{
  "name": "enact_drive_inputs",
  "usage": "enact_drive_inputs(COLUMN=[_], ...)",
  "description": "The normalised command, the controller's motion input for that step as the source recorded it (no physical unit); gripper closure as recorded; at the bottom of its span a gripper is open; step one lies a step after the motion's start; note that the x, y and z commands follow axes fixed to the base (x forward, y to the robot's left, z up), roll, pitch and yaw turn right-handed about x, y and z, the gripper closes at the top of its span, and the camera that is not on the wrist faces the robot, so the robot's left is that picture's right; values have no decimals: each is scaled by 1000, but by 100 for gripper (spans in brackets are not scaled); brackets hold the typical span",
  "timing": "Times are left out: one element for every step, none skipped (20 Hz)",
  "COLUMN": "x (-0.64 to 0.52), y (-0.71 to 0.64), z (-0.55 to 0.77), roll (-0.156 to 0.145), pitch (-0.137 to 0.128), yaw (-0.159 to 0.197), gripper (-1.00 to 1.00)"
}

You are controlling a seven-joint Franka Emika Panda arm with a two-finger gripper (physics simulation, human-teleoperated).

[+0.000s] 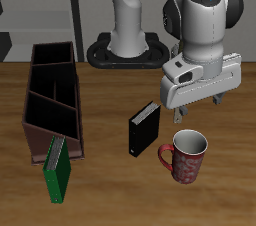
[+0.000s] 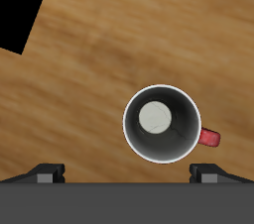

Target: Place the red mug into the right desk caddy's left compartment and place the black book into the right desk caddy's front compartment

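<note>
In the wrist view another black object (image 2: 18,20) ran off the frame's edge, only a plain black corner showing. The end effector (image 2: 127,173) showed only two finger stubs, tips out of sight. In the exterior view the green book (image 1: 57,170) covered part of the right desk caddy (image 1: 52,98), and the arm's upper part was cut off.

Red mug (image 1: 187,157) upright on table, pale speckles, grey inside, handle (image 2: 209,138) sideways. Black book (image 1: 143,128) standing upright beside it, apart. Right desk caddy (image 1: 52,98) dark reddish-brown, long, slanted divider.
</note>
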Motion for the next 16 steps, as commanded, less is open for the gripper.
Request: enact_drive_inputs(x=[83,15,-26,-63,48,-10,-55,43,19,-41,0,25,0,79,12,-78], y=[194,-157,122,150,37,129,-62,-250,-141,-60,0,-210,0,-193,-113,-108], z=[-498,19,-154,-895,-579,-564,-176,-261,-229,-184,0,-147,0,-518,-54,-115], roll=[-137,0,26,111,-69,18,7,-106,-54,52,0,-93,0,-136,-34,-9], pitch=[-19,0,10,100,60,166,-10,-77,64,71,0,-12,0,133,-17,-89], yaw=[171,0,29,315,386,92,175,293,113,142,0,184,0,321,122,225], gripper=[-100,-100,-100,-100,-100,-100,-100,-100,-100,-100,-100,-100,-100,-100,-100,-100])
